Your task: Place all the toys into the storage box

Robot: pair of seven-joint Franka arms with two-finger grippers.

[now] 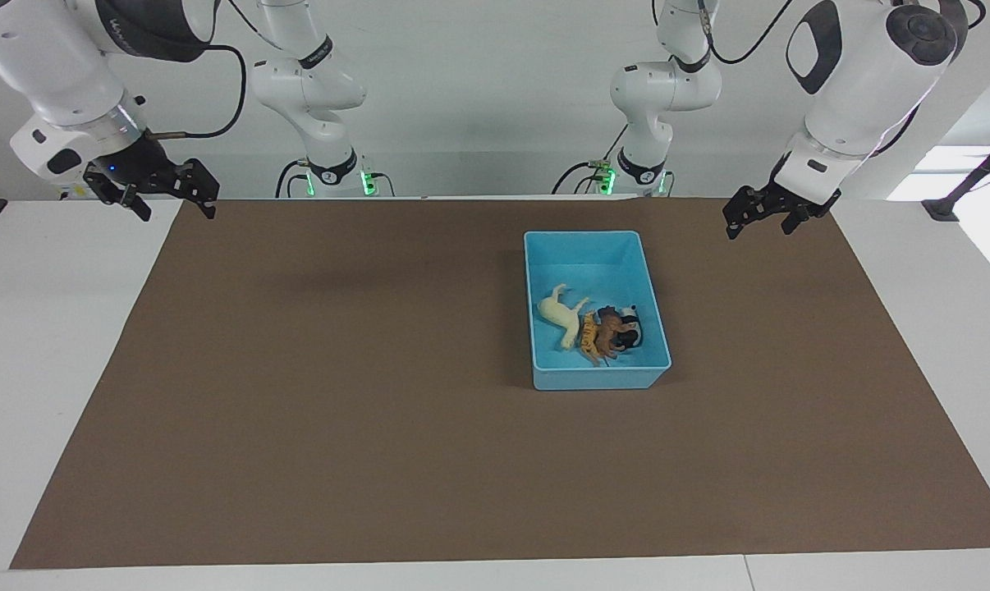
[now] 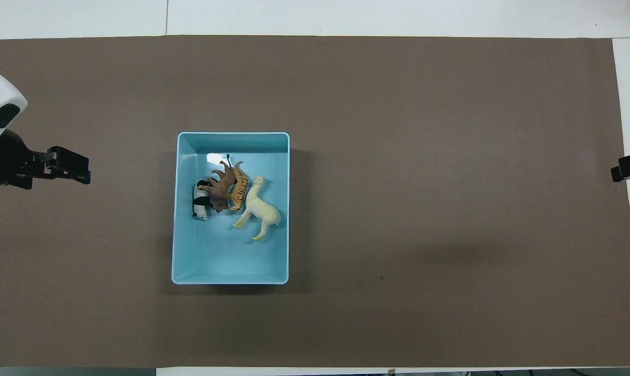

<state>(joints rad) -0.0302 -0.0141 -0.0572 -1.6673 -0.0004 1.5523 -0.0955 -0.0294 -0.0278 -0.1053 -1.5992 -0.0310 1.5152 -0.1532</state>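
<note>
Both arms: glossy white rounded shells with dark grey/black joint bands and caps, black cables looping off the upper links. Right gripper (image 1: pixel 152 190) and left gripper (image 1: pixel 772 210) are black, skeletal-looking; right wrist has a silver ring and a small blue LED. Bases have black collars, green lights glowing beside them

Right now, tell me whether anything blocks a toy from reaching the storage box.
Nothing visible does: the tiger, llama, panda and lion already lie inside the storage box.
</note>
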